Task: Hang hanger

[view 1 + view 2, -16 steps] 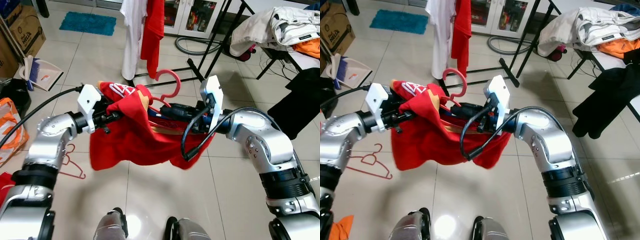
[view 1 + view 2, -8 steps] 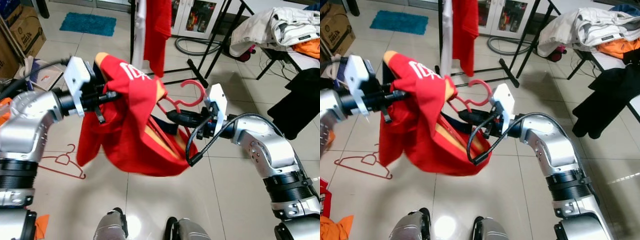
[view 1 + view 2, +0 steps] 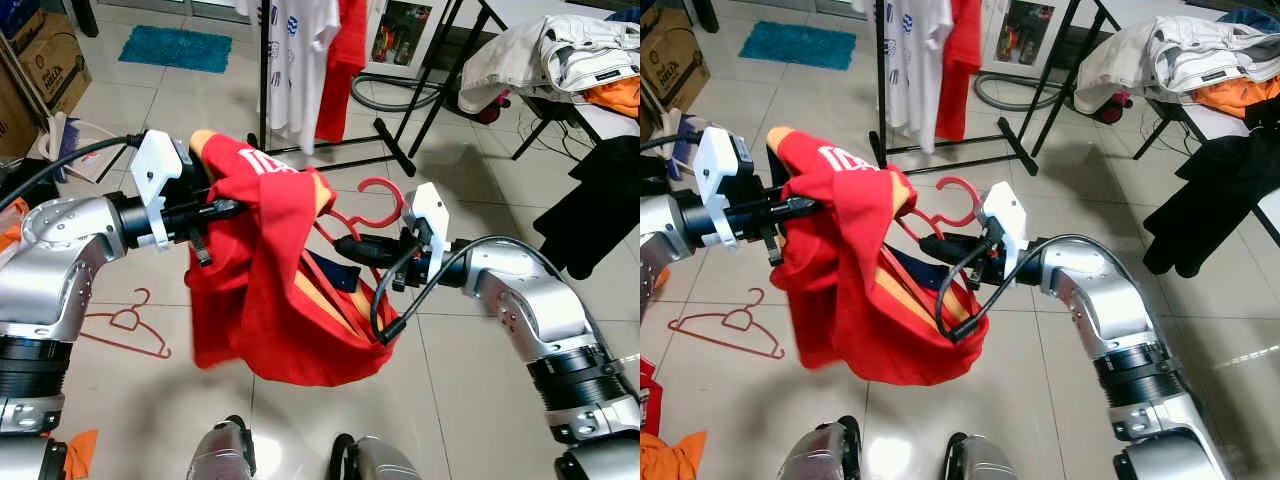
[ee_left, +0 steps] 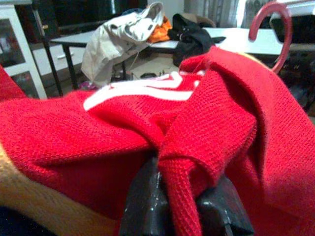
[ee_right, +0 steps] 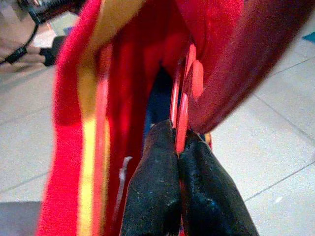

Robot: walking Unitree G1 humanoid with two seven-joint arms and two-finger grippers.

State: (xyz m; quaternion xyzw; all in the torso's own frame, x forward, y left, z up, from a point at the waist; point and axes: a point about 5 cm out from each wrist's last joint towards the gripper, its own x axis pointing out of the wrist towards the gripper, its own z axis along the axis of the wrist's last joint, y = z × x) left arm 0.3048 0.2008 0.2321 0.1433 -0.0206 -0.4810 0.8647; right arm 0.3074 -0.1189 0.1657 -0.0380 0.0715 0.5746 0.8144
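Before the clothes rack (image 3: 266, 90) | left claw (image 4: 183, 206) clenched on red jersey (image 3: 270, 280) | right claw (image 5: 176, 147) grasping red hanger (image 3: 375, 205) | risk: jersey slipping off, hook missing rail.

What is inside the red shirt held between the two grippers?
A red plastic hanger, hook poking out, pinched by the right gripper. Its far arm is covered by the red shirt, which the left gripper clamps.

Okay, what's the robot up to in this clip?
It is holding a red shirt on a red hanger in mid-air, facing a black clothes rack where other shirts hang. The left gripper pinches the shirt's fabric, and the right gripper clamps the hanger's frame. The hanger is not yet on the rack.
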